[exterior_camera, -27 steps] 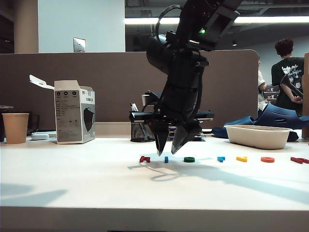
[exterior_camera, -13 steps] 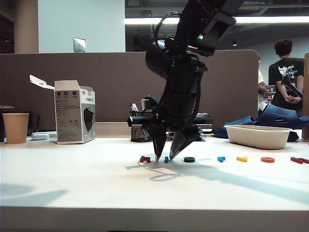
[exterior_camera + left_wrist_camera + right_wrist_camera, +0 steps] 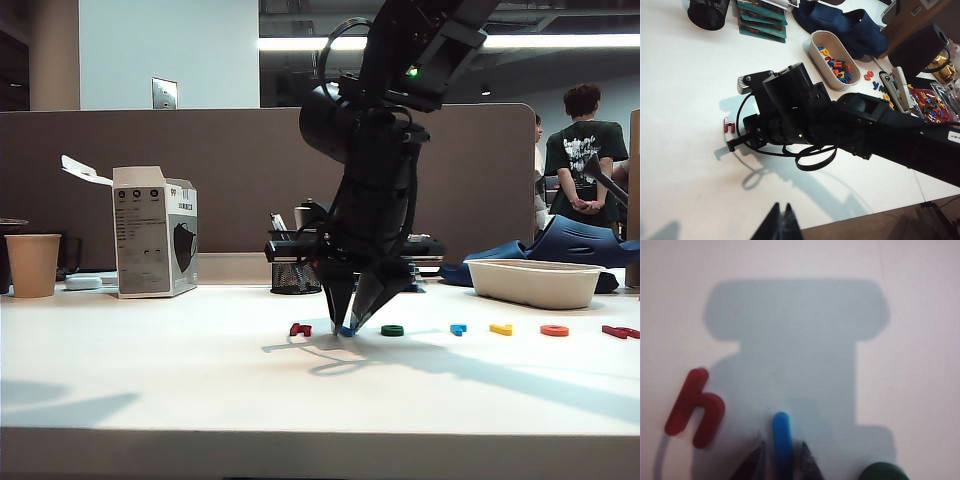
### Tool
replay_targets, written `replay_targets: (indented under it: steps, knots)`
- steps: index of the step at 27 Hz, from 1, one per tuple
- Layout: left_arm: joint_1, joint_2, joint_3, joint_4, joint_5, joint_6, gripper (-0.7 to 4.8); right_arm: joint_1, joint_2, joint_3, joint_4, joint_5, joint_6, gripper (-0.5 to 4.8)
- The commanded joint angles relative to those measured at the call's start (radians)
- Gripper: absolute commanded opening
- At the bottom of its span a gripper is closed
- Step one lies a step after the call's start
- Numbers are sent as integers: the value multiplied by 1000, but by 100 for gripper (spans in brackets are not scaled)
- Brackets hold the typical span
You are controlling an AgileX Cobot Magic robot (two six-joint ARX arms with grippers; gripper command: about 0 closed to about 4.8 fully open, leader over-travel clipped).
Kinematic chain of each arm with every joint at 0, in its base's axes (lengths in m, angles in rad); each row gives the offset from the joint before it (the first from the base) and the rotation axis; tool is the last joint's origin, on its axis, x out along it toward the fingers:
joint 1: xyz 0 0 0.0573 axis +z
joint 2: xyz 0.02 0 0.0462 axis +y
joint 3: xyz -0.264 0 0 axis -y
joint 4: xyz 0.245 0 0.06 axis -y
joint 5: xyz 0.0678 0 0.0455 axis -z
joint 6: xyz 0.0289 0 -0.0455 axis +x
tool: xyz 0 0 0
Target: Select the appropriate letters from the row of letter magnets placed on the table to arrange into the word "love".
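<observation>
On the white worktop the row of letter magnets runs across the exterior view, starting with the dark red h at its left end. Just beside it the right hand points down at a slant with its fingertips on the surface, closed in around the blue straight bar; the right wrist view shows that bar standing between the two fingertips, which sit tight at its sides (a grip as far as the frames tell), with the h a little apart. Next come the green rounded piece, a chunkier blue piece, the yellow angular piece, the orange ring and a red piece near the edge. The left hand hangs high above the worktop, well apart from the letters, its fingers pressed together on nothing.
</observation>
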Motion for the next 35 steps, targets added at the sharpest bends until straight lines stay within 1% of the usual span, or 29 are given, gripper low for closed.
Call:
replay_targets:
  steps: [1,4,10,19,27,29,31,32,35]
  knots:
    - [-2,-2,4,6,-4,5,-4,8,16,-13,-88,-3,0,17]
    - [-2,-2,4,6,-4,5,-4,13,16,-13,-86,-2,0,-3]
    - [-2,-2,4,6,-4,5,-4,18,16,-13,-100,-2,1,-3]
    - [-2,-2,4,6,-4,5,-4,19,-1,-13,-224,-2,40,-3]
    - [-2,-2,4,6,-4,5,-4,36,-108,-16,-342,-14,106,-3]
    - [-2,-2,4,6,-4,5,-4,37,-148,-36,-338,-25,127,-3]
    - [-2,-2,4,6,-4,5,-4,36,-182,-82,-300,-37,160,-3]
    - [-2,-2,4,6,-4,5,-4,35,-195,-117,-277,-68,180,-3]
    - [-2,-2,4,6,-4,5,-4,49,-197,-188,-202,-74,203,-3]
